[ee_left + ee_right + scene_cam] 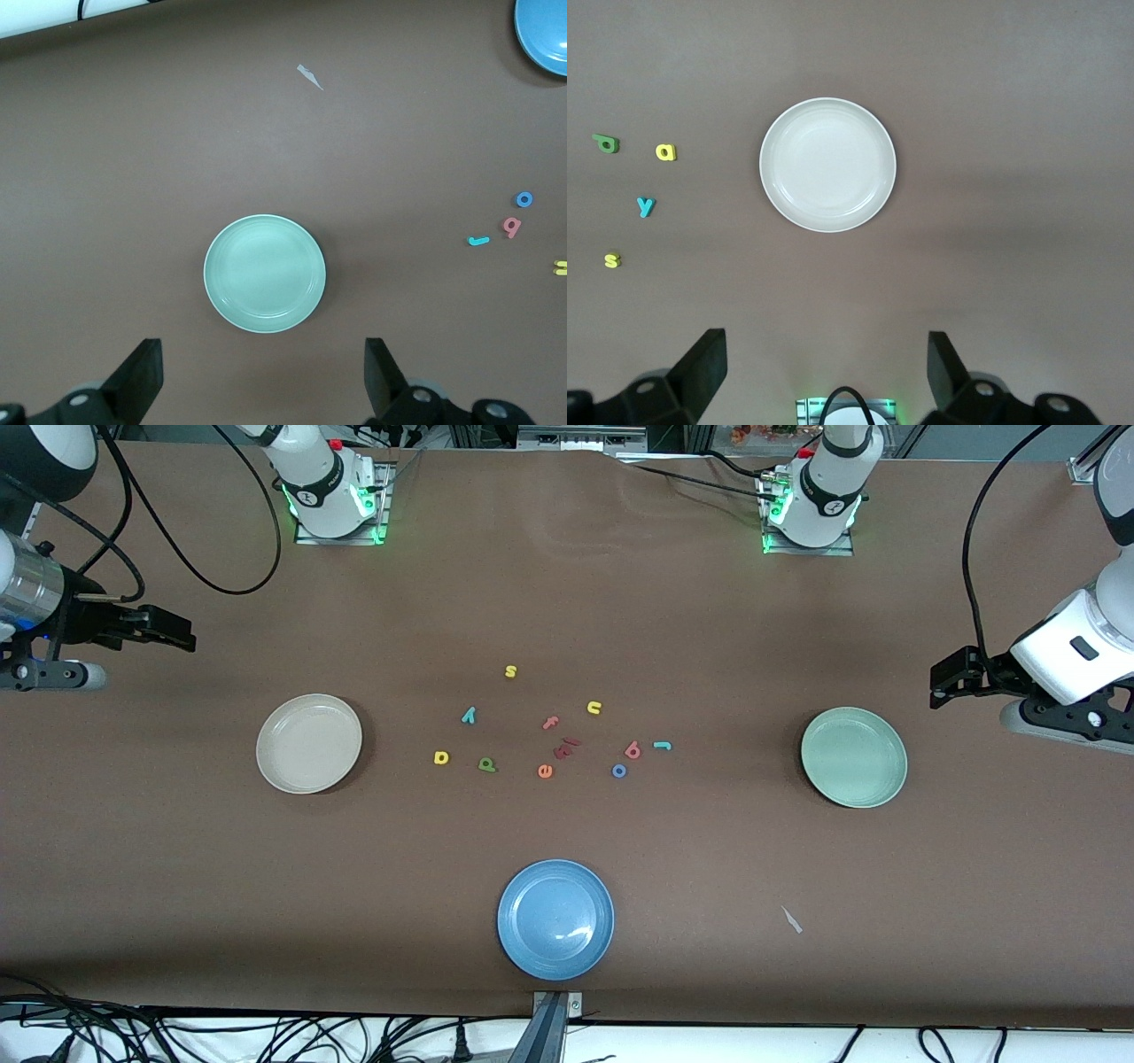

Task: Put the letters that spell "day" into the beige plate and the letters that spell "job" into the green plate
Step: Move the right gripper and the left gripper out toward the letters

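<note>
The beige plate lies toward the right arm's end of the table and holds nothing. The green plate lies toward the left arm's end, also bare. Between them are the yellow a, green d, teal y, teal j, red-pink b and blue o. My right gripper hangs open over the table's end by the beige plate. My left gripper hangs open by the green plate.
A blue plate sits nearest the front camera. Among the letters lie a yellow s, yellow u, pink f, orange e and dark red pieces. A pale scrap lies nearer than the green plate.
</note>
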